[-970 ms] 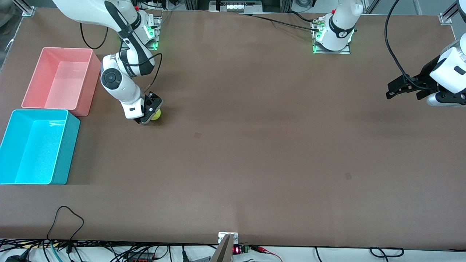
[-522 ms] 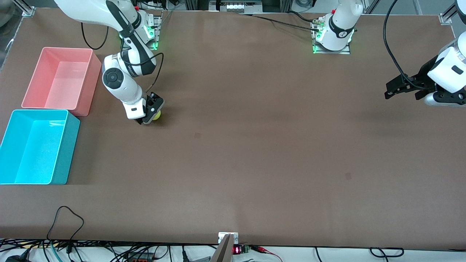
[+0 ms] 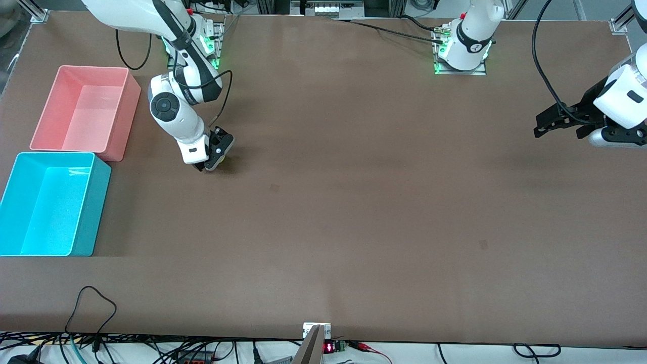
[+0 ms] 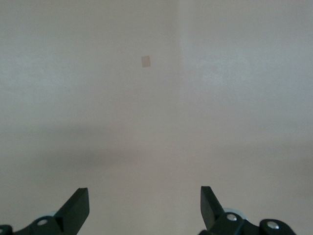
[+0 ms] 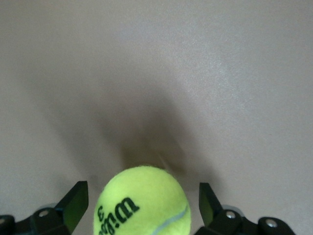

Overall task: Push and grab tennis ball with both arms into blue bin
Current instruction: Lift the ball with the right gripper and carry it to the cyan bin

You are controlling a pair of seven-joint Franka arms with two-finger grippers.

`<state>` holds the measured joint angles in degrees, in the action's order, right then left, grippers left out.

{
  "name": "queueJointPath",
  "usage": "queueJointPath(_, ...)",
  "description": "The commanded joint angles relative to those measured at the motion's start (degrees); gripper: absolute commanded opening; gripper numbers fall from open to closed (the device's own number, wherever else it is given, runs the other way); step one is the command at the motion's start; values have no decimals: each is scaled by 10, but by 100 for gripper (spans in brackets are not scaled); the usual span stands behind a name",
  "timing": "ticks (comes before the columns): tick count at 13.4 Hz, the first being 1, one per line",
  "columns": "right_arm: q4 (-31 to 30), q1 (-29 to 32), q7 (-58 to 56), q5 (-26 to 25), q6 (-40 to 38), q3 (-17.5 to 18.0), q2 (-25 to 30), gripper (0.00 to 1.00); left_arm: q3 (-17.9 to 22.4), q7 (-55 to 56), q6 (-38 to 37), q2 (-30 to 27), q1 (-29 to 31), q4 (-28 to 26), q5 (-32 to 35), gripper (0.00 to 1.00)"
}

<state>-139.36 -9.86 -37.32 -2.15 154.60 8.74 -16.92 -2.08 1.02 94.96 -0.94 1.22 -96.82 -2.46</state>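
- Table (image 3: 354, 212): brown, mostly bare; pink bin (image 3: 83, 108) & blue bin (image 3: 50, 205) sit at the right arm's end, blue one nearer the front cam.
- Left gripper (image 3: 558, 123): waits over the left arm's end, fingers apart, nothing betw them.
- Right gripper (image 3: 216, 151): has shifted slightly since a sec ago, down at the ball, fingers apart, straddling it w/o clamping.
- Tennis ball (image 5: 142, 203): on table, well apart from blue bin, now nearly hidden in front view; looks ready for the grab.

Right claw (image 3: 215, 161) hangs low with spread fingers; left claw (image 3: 541, 127) waits aloft, likewise spread.
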Motion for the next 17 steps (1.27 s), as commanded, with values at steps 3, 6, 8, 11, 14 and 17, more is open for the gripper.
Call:
queueJointPath(3, 1, 5, 0, -3, 4, 0, 0, 100, -2, 7, -4, -1, 1, 8, 11, 100)
queueJointPath(6, 0, 13, -1, -4, 0, -1, -3, 100, -2, 7, -4, -1, 3, 9, 9, 100)
queueJointPath(8, 0, 15, -2, -4, -2, -1, -3, 100, -1, 7, -4, 0, 4, 8, 8, 100)
queueJointPath(11, 0, 15, -2, -4, -2, -1, -3, 96, -1, 7, -3, 6, 4, 14, 8, 100)
queueJointPath(14, 1, 13, 2, -4, -2, 0, -2, 27, -1, 7, -4, 11, 4, 27, 11, 100)
queueJointPath(17, 3, 13, 9, -3, -2, 0, 3, 0, -1, 7, -4, 11, 4, 27, 11, 100)
